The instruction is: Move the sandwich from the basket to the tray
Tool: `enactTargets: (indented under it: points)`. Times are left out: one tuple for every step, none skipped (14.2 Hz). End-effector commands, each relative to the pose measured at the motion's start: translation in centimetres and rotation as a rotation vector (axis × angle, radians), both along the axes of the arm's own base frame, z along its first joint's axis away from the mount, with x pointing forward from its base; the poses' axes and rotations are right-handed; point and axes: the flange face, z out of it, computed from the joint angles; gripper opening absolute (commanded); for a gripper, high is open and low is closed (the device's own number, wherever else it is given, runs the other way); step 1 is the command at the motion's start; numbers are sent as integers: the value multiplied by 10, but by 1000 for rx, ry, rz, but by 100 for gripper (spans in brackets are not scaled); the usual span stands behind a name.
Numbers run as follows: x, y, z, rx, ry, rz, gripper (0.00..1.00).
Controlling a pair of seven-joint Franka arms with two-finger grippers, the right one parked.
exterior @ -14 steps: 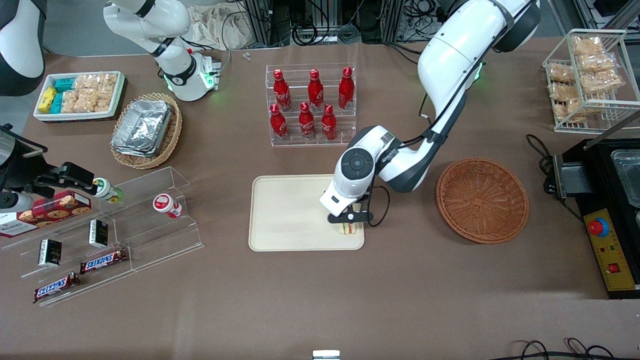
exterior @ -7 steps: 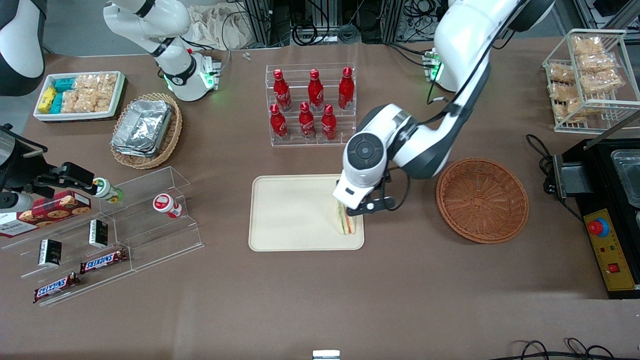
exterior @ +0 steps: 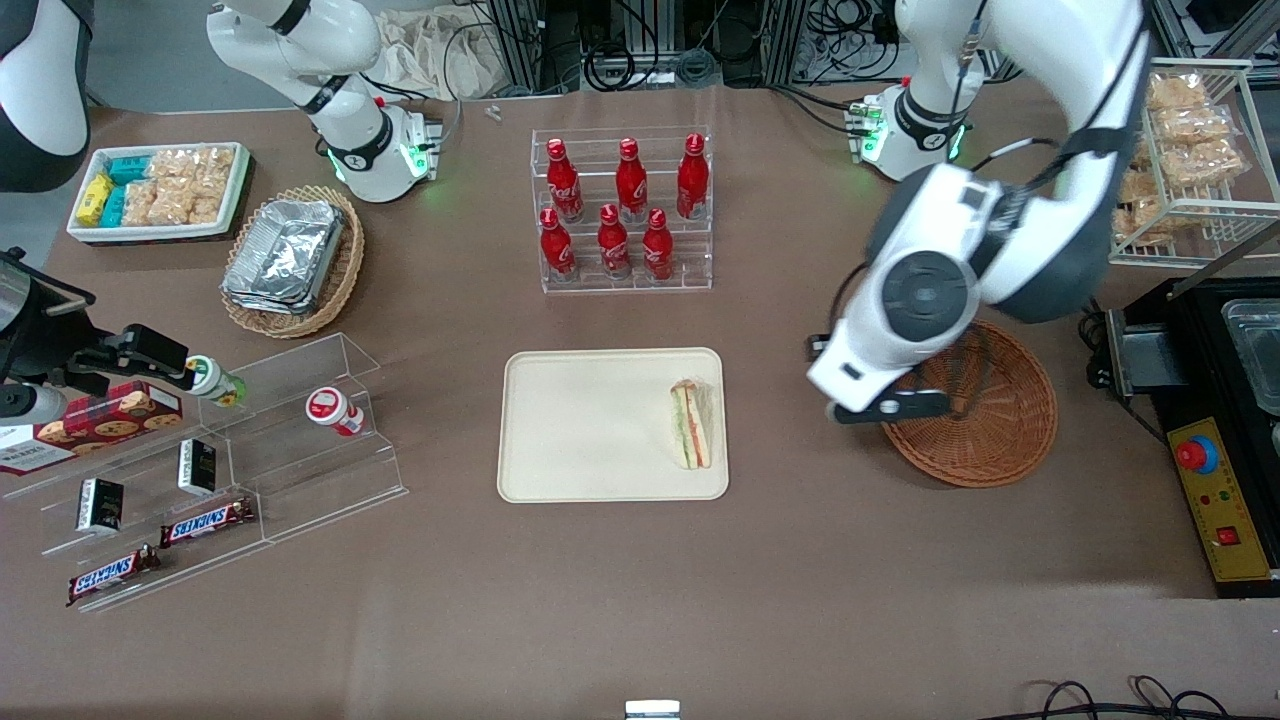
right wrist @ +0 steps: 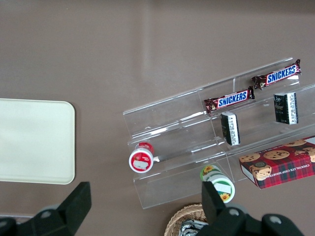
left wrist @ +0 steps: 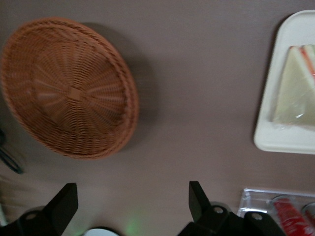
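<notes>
Lying on the tray (exterior: pixel 580 430), at its end nearest the basket (exterior: pixel 985 420): the sandwich (exterior: pixel 692 424), a clear-wrapped wedge of white bread with red and green filling stripes, close to the rim. Smooth cream tray, rectangular with rounded corners and a low lip, otherwise bare. Round, shallow, reddish-brown wicker for the basket, ribs fanning out from a small square centre; nothing in it. Brown cloth over the table (exterior: pixel 640 600).

Raised over the basket's tray-side edge: the gripper (exterior: pixel 885 408), fingers (left wrist: pixel 198 199) spread wide with nothing between them.

Farther from the front camera than the tray, a clear stepped rack (exterior: pixel 622 215) with six glossy red bottles in two rows. Toward the parked arm's end: a tan oval basket (exterior: pixel 295 262) of crinkled foil containers, a white tray (exterior: pixel 160 192) of snack packets, and clear acrylic steps (exterior: pixel 230 465) with chocolate bars and small jars.
</notes>
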Motion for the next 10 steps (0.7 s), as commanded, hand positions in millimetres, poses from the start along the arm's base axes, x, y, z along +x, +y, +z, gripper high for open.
enactTargets:
  points:
    - [-7, 65, 34, -45, 31, -84, 100]
    - [-8, 84, 46, -58, 25, -111, 100]
    - [-7, 106, 58, -68, 13, -134, 100]
    - [-6, 128, 70, -82, -3, -155, 100]
    - [-7, 146, 82, -85, -19, -150, 100]
    - [-7, 155, 92, -72, -30, -136, 100]
    - [-5, 159, 105, -64, -51, -133, 100]
    - [-4, 162, 116, -56, -66, -129, 100]
    - [-4, 174, 120, -37, -66, -110, 100]
    - [-2, 186, 118, -35, -62, -90, 100]
